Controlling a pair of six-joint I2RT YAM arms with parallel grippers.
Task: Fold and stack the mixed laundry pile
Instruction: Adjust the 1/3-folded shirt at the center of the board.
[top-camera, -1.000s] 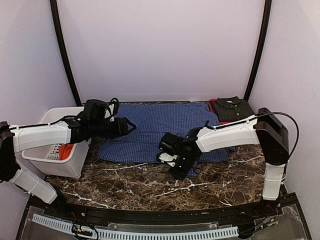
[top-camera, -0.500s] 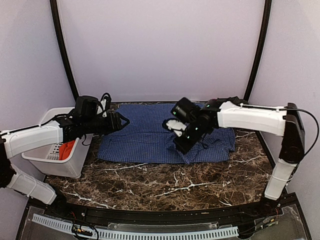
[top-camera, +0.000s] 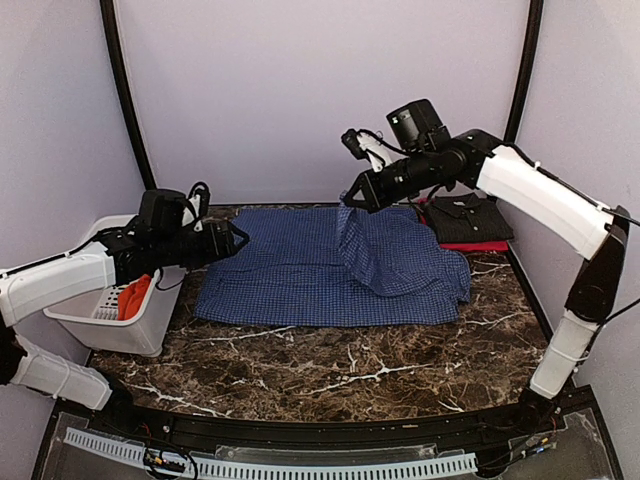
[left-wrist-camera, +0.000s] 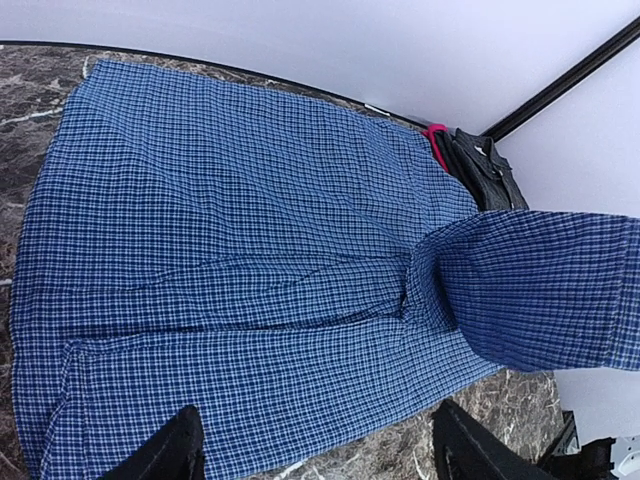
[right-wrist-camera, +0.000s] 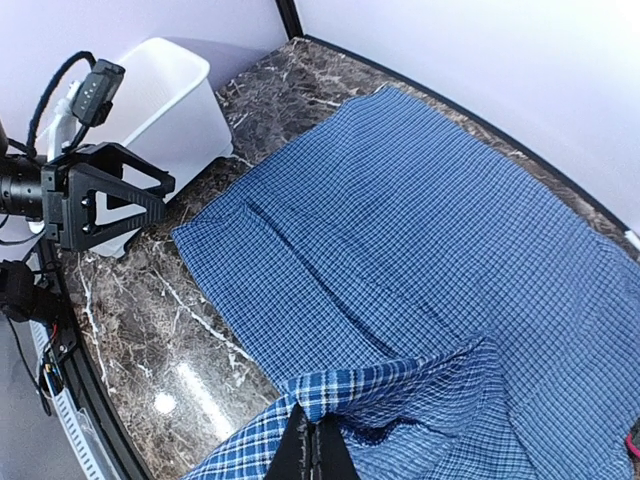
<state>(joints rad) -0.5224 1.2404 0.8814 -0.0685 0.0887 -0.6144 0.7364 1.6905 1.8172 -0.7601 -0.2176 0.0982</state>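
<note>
Pinching, right gripper (top-camera: 350, 198): checked shirt (top-camera: 290, 265) sleeve, held above table (top-camera: 350, 370)
Left gripper (top-camera: 243, 240): fingers (left-wrist-camera: 170, 455) spread wide, beside shirt edge

Tabletop (top-camera: 350, 368) was dark brown marble, white-veined. Walls (top-camera: 320, 100) were plain pale lilac, framed by two black poles (top-camera: 124, 100).

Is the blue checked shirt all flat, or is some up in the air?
Partly up: the right gripper, shut, holds part of the checked shirt high; the rest lies spread on the table.

The checked shirt (top-camera: 290, 265) is matt cloth (lightly creased) on a glossy marble tabletop (top-camera: 330, 370), beside a smooth plastic basket (top-camera: 105, 335).
</note>
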